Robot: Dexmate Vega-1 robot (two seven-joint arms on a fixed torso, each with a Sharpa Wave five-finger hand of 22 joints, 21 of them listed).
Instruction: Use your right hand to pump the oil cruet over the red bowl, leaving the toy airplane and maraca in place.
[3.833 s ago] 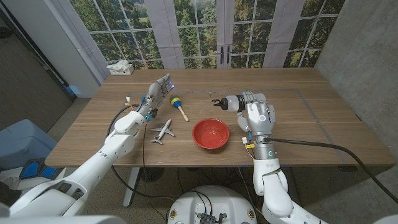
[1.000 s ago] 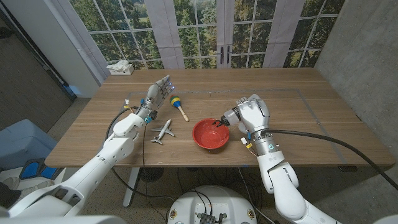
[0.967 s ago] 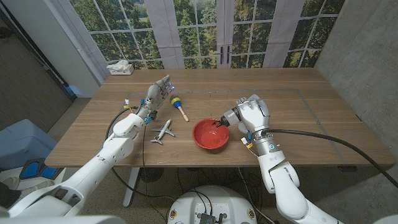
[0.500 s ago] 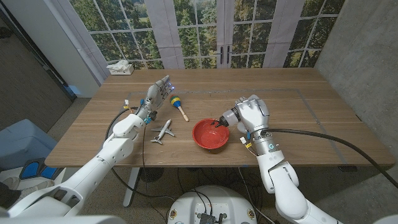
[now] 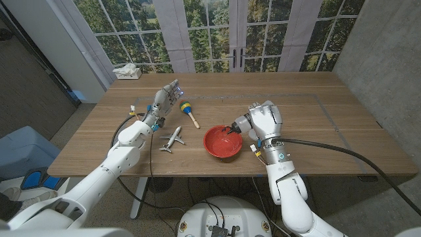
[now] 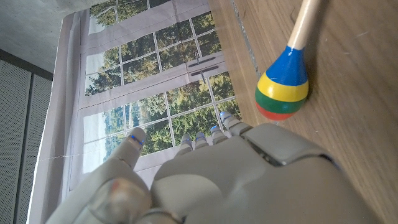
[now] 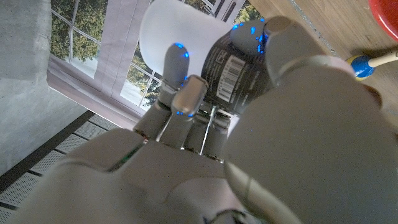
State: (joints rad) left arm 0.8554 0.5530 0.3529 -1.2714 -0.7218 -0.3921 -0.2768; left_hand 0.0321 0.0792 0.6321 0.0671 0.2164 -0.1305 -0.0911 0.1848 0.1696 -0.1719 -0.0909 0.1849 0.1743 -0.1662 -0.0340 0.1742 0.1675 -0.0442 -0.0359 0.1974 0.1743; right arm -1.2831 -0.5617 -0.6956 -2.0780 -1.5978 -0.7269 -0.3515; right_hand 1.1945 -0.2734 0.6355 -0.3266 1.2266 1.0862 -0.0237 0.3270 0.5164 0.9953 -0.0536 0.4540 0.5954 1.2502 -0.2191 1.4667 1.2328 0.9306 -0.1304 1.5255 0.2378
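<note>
A barcode label is showing on the oil cruet; the right hand's fingers are grasping it, tilting its spout over the red bowl. Left hand is released.

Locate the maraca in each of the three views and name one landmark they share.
Head view: the maraca lies on the table beside the left hand.
Left wrist view: its striped head sits past the hand's fingers.
Right wrist view: a small part shows at the edge.
Shared landmark: the window.
</note>
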